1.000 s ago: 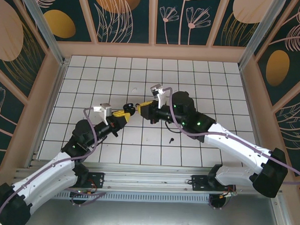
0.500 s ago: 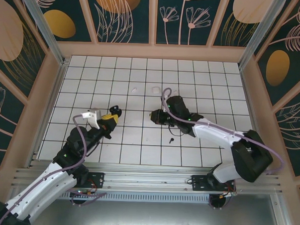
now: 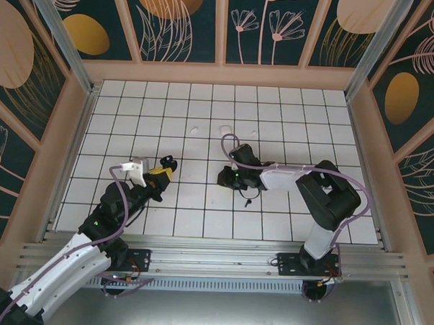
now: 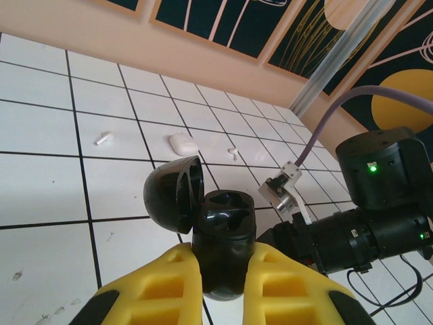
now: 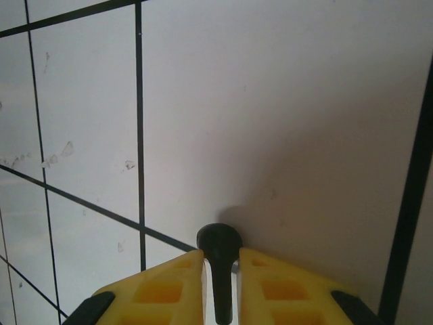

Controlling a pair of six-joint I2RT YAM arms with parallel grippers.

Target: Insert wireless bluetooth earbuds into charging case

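Glossy black plastic charging case (image 4: pixel 222 233); smooth white tiles (image 4: pixel 40 128).

L gripper (image 3: pixel 163 169) holds open case (image 4: pixel 220 237) over tiled table (image 3: pixel 313 109); R gripper (image 3: pixel 223 178), to its right, pinches an earbud (image 5: pixel 218 247). Behind them: closed case (image 3: pixel 224 127) betw. left loose earbud (image 3: pixel 193 130) & right loose earbud (image 3: pixel 254 132).
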